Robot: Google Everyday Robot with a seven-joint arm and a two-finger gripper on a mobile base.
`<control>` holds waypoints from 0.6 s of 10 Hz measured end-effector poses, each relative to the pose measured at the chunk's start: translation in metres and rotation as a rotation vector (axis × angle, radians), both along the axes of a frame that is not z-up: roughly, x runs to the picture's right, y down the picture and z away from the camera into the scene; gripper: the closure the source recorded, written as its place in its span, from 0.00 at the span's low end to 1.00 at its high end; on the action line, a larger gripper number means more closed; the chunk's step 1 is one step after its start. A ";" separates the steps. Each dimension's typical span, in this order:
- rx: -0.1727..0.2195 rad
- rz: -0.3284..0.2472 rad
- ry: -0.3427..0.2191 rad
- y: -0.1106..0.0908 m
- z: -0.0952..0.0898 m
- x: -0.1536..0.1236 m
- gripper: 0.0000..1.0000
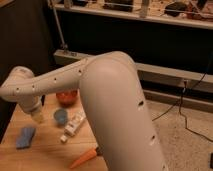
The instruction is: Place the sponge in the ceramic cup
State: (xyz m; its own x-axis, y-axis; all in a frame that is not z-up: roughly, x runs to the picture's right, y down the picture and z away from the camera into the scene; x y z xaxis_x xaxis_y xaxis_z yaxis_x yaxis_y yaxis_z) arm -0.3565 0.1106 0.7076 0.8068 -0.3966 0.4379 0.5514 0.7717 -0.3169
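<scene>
The pale blue sponge (pixel 25 137) lies flat on the wooden table (pixel 47 154) near its left edge. To its right stands the small light-blue ceramic cup (pixel 61 117), upright. My white arm reaches in from the right and bends down over the table. The gripper (pixel 38 119) hangs at the arm's end, between the cup and the sponge, above and to the right of the sponge. It sits just left of the cup. Nothing shows in its grasp.
An orange-red bowl (pixel 66 97) sits behind the cup. A white tube-like object (pixel 75 125) lies right of the cup. An orange carrot-shaped item (pixel 82 158) lies near the table's front. Dark shelving and a metal rail stand behind the table.
</scene>
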 end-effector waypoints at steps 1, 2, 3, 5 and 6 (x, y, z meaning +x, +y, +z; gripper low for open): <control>0.041 -0.061 -0.123 0.002 -0.009 -0.013 0.35; 0.056 -0.098 -0.191 0.005 -0.014 -0.019 0.35; 0.068 -0.149 -0.270 0.010 -0.019 -0.025 0.35; 0.066 -0.283 -0.403 0.024 -0.020 -0.028 0.35; 0.061 -0.341 -0.431 0.025 -0.016 -0.028 0.35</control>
